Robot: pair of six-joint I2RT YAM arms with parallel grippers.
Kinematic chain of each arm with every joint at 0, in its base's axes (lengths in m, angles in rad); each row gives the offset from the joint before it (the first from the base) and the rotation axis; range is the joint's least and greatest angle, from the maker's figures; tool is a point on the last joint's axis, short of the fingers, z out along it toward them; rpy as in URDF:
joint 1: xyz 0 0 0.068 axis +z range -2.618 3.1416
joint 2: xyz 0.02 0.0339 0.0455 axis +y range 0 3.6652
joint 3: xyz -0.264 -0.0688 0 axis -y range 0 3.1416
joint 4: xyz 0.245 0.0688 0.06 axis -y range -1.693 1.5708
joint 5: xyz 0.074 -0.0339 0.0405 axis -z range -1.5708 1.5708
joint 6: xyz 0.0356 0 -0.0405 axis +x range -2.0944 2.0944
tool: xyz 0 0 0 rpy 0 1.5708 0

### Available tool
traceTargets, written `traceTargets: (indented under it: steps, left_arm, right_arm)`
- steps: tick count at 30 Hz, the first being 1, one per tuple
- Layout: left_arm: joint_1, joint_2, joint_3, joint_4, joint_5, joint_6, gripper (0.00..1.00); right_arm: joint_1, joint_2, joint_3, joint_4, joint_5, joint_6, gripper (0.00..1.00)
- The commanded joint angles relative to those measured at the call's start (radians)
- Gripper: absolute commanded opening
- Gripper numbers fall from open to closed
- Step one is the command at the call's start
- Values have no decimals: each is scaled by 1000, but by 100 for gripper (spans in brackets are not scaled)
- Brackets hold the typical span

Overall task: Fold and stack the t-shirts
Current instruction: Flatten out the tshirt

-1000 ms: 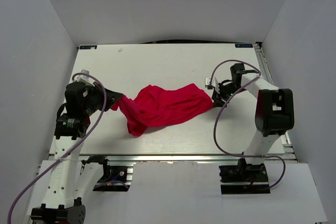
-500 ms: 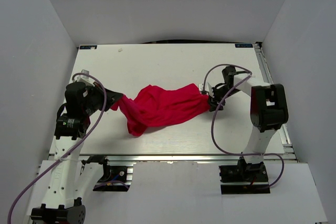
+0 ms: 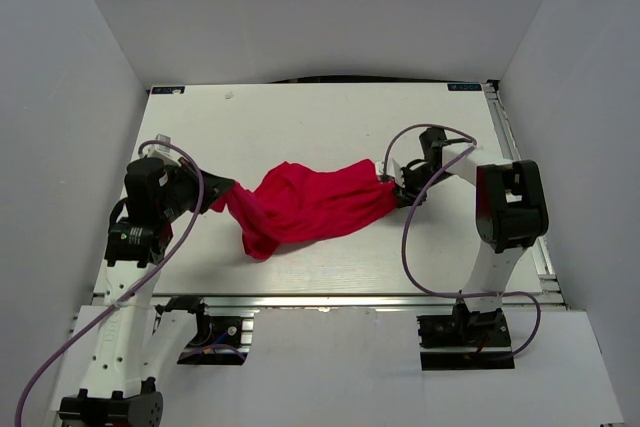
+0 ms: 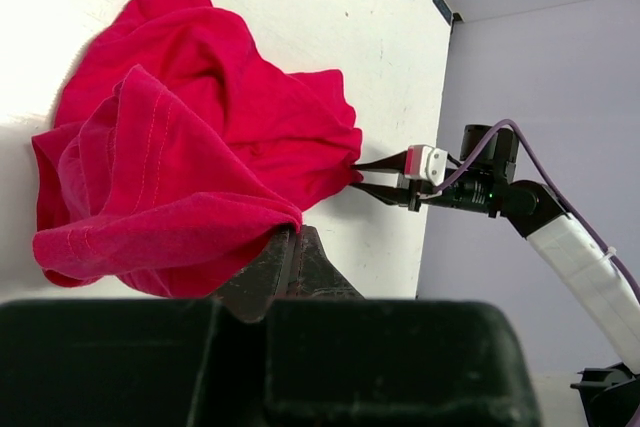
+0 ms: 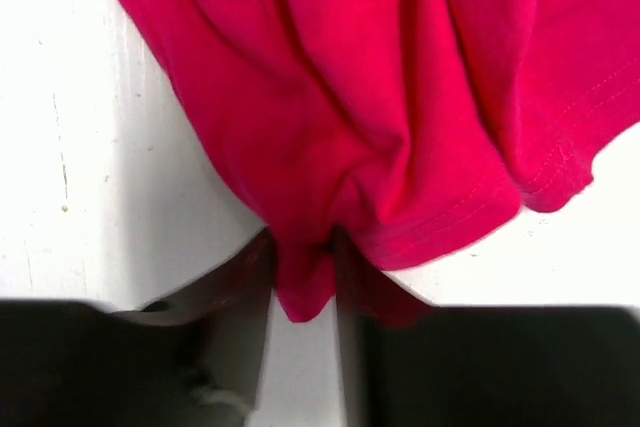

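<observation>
One crumpled bright red t-shirt (image 3: 310,202) lies stretched across the middle of the white table (image 3: 300,117). At its left end, my left gripper (image 3: 218,192) is shut on a hem, and the left wrist view shows the cloth (image 4: 190,147) bunched over the closed fingertips (image 4: 290,232). My right gripper (image 3: 392,185) is at the shirt's right end. In the right wrist view a fold of the fabric (image 5: 380,97) fills the gap between its two fingers, so the right gripper (image 5: 305,247) is closing on it. The left wrist view also catches the right gripper (image 4: 375,175) at the cloth's far edge.
White walls enclose the table on the left, back and right. Purple cables (image 3: 410,237) loop from both arms over the table's near part. A metal rail (image 3: 330,299) runs along the near edge.
My right gripper moved left onto the shirt's right edge and its jaws narrowed around a fold. The left arm and the rest of the shirt stayed still.
</observation>
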Motion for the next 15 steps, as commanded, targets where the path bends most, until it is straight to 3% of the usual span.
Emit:
traceTargets:
  steps: [1, 2, 5, 8, 15]
  left_arm:
    - [1, -20, 4, 23, 6, 2, 0]
    - [1, -18, 7, 23, 5, 2, 0]
    - [1, -13, 18, 28, 0, 12, 0]
    - [1, -4, 32, 34, -5, 20, 0]
    - [1, 52, 151, 34, -58, 84, 0]
  right_arm:
    - [8, 16, -56, 38, 92, 18, 30]
    - [8, 7, -62, 46, 90, 33, 21]
    - [3, -33, -86, 71, 84, 52, 7]
    - [-1, -73, -96, 78, 67, 69, 0]
    - [-69, -168, 111, -53, -58, 172, 0]
